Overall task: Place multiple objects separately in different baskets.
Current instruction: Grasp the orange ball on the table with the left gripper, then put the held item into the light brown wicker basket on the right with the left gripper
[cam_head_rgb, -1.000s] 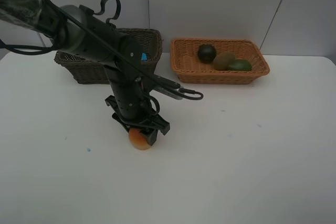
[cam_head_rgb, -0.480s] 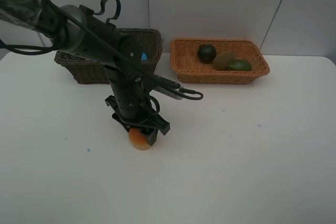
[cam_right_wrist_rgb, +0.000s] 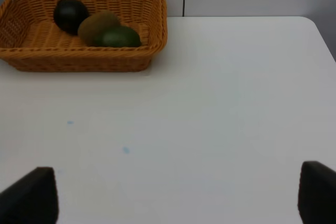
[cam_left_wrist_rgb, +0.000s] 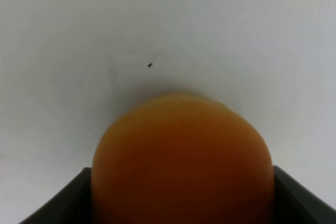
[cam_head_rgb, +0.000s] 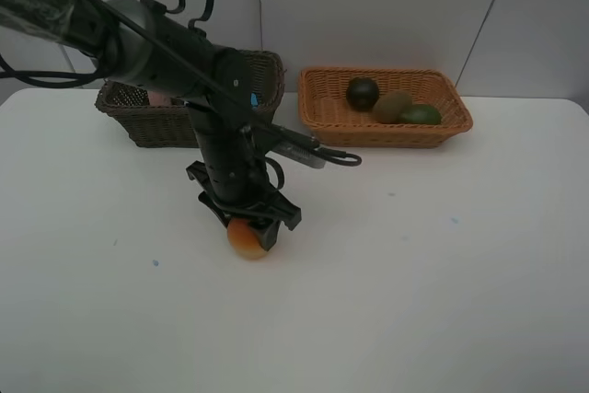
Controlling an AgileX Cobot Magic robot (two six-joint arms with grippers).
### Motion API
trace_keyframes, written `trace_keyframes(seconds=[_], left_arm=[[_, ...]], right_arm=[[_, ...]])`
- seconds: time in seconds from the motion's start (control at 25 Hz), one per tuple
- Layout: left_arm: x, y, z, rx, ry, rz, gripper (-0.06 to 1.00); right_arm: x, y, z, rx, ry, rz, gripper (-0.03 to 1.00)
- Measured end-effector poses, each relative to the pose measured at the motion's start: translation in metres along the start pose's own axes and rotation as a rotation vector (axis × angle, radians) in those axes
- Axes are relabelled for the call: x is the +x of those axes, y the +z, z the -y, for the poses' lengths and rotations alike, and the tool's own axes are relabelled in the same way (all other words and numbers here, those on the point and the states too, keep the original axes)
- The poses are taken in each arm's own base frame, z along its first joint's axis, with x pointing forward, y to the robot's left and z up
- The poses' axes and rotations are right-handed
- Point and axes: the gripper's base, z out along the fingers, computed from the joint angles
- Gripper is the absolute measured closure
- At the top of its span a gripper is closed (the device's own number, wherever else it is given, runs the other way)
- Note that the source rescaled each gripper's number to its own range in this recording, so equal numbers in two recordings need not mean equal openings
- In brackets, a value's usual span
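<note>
White counter (cam_head_rgb: pixel 442 301), few small blue specks. On it: dark brown basket (cam_head_rgb: pixel 138 121) at back left, light orange basket (cam_head_rgb: pixel 386 126) at back centre-right, well apart from orange-red round fruit (cam_head_rgb: pixel 247 239) near the middle; cannot tell if fruit touches surface.

Orange-red fruit (cam_head_rgb: pixel 246 238) between gripper (cam_head_rgb: pixel 248 227) fingers
</note>
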Motion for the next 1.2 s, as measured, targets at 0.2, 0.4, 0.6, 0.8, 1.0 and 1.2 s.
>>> trace_keyframes(seconds=[0.2, 0.4, 0.6, 0.8, 1.0, 1.2], left_arm=[[-0.012, -0.018, 0.004, 0.007, 0.008, -0.033, 0.24], [-0.027, -0.04, 0.008, 0.015, 0.018, -0.02, 0.24], [-0.043, -0.061, 0.012, 0.023, 0.024, 0.037, 0.24], [-0.057, -0.079, 0.015, 0.03, 0.031, 0.11, 0.24], [-0.071, -0.101, 0.018, 0.037, 0.04, 0.201, 0.24], [-0.082, -0.117, 0.02, 0.043, 0.046, 0.277, 0.24]], right_arm=[[0.0, 0.0, 0.0, 0.0, 0.0, 0.0, -0.03], [0.0, 0.0, 0.0, 0.0, 0.0, 0.0, -0.03], [0.0, 0.0, 0.0, 0.0, 0.0, 0.0, -0.03], [0.0, 0.0, 0.0, 0.0, 0.0, 0.0, -0.03], [0.0, 0.0, 0.0, 0.0, 0.0, 0.0, -0.03], [0.0, 0.0, 0.0, 0.0, 0.0, 0.0, -0.03]])
